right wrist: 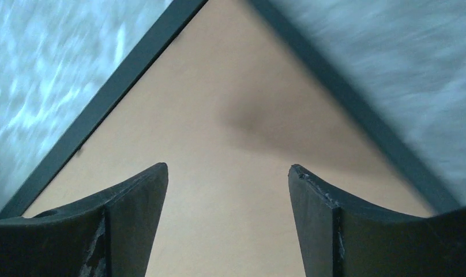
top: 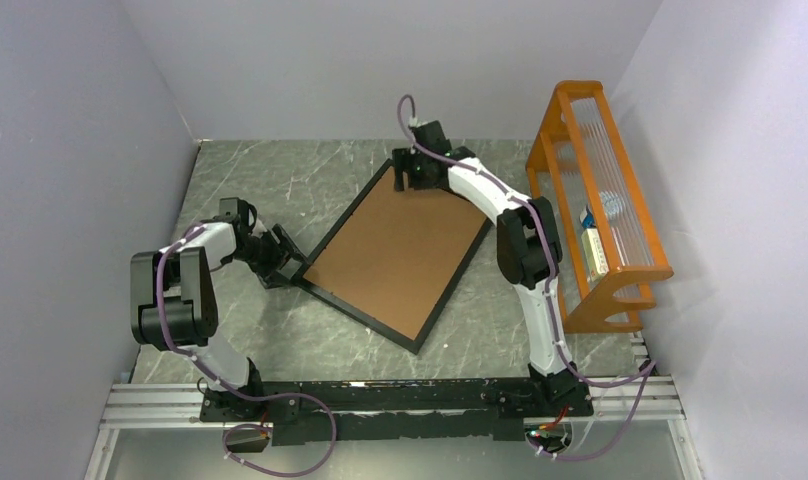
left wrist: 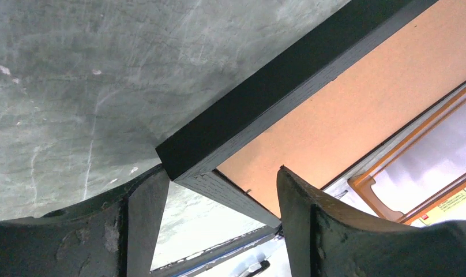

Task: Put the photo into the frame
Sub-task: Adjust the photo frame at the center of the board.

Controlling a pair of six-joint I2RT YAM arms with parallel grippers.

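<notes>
The black frame (top: 360, 313) lies flat and askew on the table. A plain brown backing board (top: 395, 250) fills it. The sunflower photo is hidden or out of view. My left gripper (top: 285, 262) is open at the frame's left corner. In the left wrist view that corner (left wrist: 248, 115) sits between the fingers of the left gripper (left wrist: 222, 169), close against the left one, with the board (left wrist: 357, 98) beyond. My right gripper (top: 405, 172) is open over the frame's far corner. In the right wrist view the right gripper (right wrist: 228, 167) hangs above the board (right wrist: 219, 104), inside the frame's edges (right wrist: 115, 86).
An orange wooden rack (top: 595, 200) with clear slats stands at the right edge of the table, holding small items; it also shows in the left wrist view (left wrist: 386, 173). Grey walls enclose the marbled table (top: 270, 180) on three sides.
</notes>
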